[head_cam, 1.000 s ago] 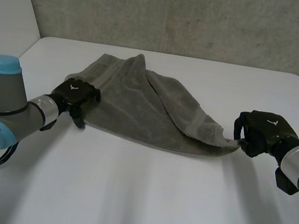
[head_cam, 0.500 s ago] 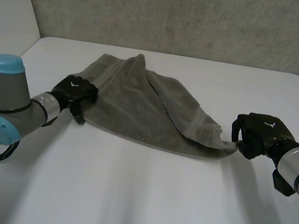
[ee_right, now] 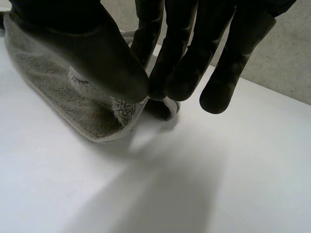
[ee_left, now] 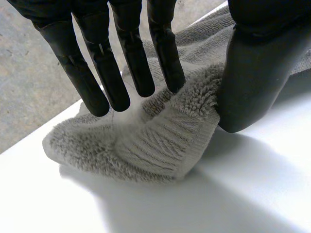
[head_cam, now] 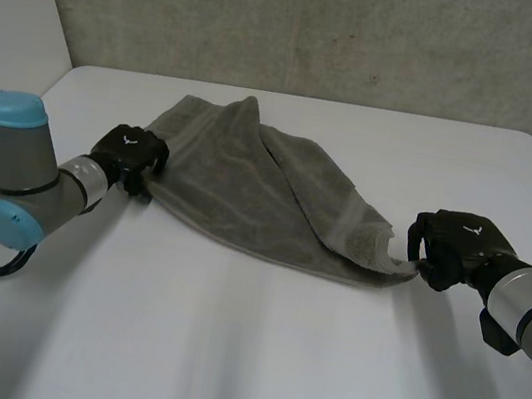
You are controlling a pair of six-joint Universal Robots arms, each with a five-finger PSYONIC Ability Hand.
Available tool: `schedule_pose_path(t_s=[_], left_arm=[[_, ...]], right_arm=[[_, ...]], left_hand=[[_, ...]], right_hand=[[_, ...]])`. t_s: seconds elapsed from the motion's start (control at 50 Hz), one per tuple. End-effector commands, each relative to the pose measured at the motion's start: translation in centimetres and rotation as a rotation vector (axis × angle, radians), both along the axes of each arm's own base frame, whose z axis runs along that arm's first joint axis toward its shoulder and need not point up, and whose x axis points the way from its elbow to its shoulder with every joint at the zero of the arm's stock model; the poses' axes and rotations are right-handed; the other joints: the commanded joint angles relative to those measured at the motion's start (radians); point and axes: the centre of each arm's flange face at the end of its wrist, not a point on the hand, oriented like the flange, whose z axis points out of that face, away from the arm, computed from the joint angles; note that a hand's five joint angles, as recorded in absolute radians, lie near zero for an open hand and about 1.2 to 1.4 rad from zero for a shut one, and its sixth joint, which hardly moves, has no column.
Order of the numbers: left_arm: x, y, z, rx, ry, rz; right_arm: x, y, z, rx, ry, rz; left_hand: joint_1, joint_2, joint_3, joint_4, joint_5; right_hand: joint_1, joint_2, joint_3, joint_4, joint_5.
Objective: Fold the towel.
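A grey towel (head_cam: 258, 183) lies loosely doubled across the far middle of the white table (head_cam: 251, 359). My left hand (head_cam: 130, 153) is at the towel's left corner. In the left wrist view its straight fingers (ee_left: 121, 63) press down on the ribbed corner (ee_left: 155, 145), while the thumb (ee_left: 248, 87) squeezes the pile from the other side. My right hand (head_cam: 456, 245) holds the right corner just above the table. In the right wrist view the thumb (ee_right: 97, 53) and fingertips (ee_right: 180, 77) pinch the towel's edge (ee_right: 73, 97).
A grey concrete wall (head_cam: 324, 26) runs behind the table's far edge. A pale wall (head_cam: 13, 8) stands at the left. Bare white tabletop stretches in front of the towel toward me.
My left hand has slid up onto the towel's left corner and its fingers have closed in on it. The right hand has barely moved, still pinching its corner.
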Motion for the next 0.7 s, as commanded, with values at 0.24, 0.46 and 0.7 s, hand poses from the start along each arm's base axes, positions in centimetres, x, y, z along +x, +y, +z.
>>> schedule_pose_path(t_s=[0.24,0.46,0.7], left_arm=[[0.5,-2.1,-0.1,-0.050,-0.018,0.101],[0.7,-2.4,-0.4,-0.081,-0.080,0.105],[0.9,-2.0,-0.3,-0.070,-0.098,0.113]], right_arm=[[0.0,-0.1,-0.1,-0.001,0.004,-0.001],[-0.2,-0.3,-0.1,-0.007,0.003,-0.009],[-0.3,-0.4,-0.2,-0.010,0.007,-0.017]], left_hand=[[-0.192,-0.194,-0.195,-0.194,-0.182],[-0.184,-0.186,-0.186,-0.185,-0.174],[0.330,0.327,0.327,0.328,0.339]], right_hand=[[0.076,0.068,0.051,0.050,0.059],[0.076,0.068,0.051,0.050,0.059],[0.076,0.068,0.051,0.050,0.059]])
